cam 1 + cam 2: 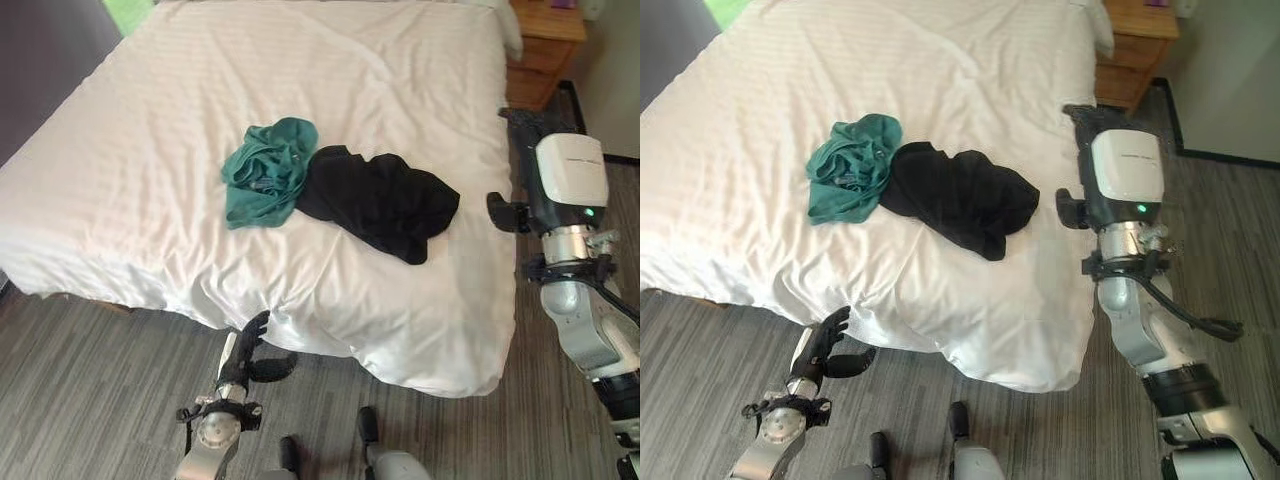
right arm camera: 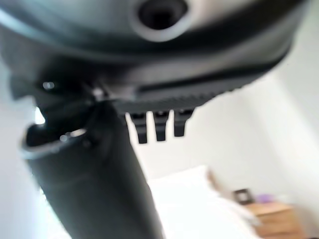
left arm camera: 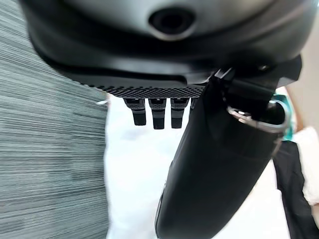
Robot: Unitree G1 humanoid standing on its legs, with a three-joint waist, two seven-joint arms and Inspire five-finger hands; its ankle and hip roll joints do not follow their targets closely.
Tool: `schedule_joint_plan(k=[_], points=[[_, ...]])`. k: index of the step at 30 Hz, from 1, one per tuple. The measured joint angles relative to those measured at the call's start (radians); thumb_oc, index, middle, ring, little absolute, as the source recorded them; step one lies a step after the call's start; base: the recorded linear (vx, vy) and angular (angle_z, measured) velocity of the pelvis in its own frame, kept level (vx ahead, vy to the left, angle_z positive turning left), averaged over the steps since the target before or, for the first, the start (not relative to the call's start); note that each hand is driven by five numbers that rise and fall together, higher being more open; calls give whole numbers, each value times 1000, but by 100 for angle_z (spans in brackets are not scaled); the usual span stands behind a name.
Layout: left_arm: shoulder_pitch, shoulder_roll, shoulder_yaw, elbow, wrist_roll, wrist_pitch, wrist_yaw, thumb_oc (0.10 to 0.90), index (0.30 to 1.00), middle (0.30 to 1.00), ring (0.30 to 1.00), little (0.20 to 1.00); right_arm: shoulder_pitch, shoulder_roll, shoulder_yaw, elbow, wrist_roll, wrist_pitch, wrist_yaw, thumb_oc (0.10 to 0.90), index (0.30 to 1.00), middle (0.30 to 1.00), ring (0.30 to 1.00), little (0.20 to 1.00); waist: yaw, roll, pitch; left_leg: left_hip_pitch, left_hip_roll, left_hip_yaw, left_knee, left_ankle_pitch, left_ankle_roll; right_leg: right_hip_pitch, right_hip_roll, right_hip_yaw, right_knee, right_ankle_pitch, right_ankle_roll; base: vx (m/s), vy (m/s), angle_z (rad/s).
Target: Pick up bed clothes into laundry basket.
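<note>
On the bed, mid-way across, a teal garment touches a black garment on its right. Near the bed's near edge, the left hand hangs with fingers relaxed, empty. Its wrist view shows straight fingers over sheet. Right wrist view: right hand, fingers straight, holding nothing, with a nightstand far off.

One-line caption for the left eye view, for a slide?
Teal garment and black garment touching on white bed; open left hand at its near edge.

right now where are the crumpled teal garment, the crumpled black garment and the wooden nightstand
crumpled teal garment [image 1: 268,170], left eye view, middle of the bunched cloth
crumpled black garment [image 1: 385,200], left eye view, centre of the dark heap
wooden nightstand [image 1: 543,45], left eye view, its front face beside the bed
</note>
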Motion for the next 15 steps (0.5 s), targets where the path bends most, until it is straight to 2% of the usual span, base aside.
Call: schedule_joint_plan(k=[3, 6, 9, 15], points=[[-12, 1, 2, 54, -11, -1, 1, 800, 900, 900, 900, 900, -95, -3, 88, 146, 26, 0, 29, 800, 900, 900, 900, 900, 9, -3, 0, -4, 0, -16, 3, -37, 7, 1, -1, -18, 0, -2, 4, 61, -54, 21], [-16, 15, 24, 143, -19, -8, 3, 800, 900, 900, 900, 900, -183, -3, 188, 312, 60, -2, 65, 800, 900, 900, 900, 900, 34, -11, -3, -18, -21, -36, 2, -43, 16, -1, -23, -20, -1, -6, 15, 73, -45, 20], [-44, 29, 49, 309, -18, -4, 18, 800, 900, 900, 900, 900, -272, -2, 284, 438, 85, -14, 88, 800, 900, 900, 900, 900, 37, -9, -6, -30, -30, -51, 3, -41, 21, -12, -32, -29, -1, -6, 16, 68, -35, 17], [-79, 36, 65, 624, 4, 1, 44, 800, 900, 900, 900, 900, -391, -2, 318, 619, 102, -24, 102, 800, 900, 900, 900, 900, 37, -2, -13, -101, -33, -77, 4, -27, 23, -71, -38, -53, -1, -2, 13, 28, -53, 13]])
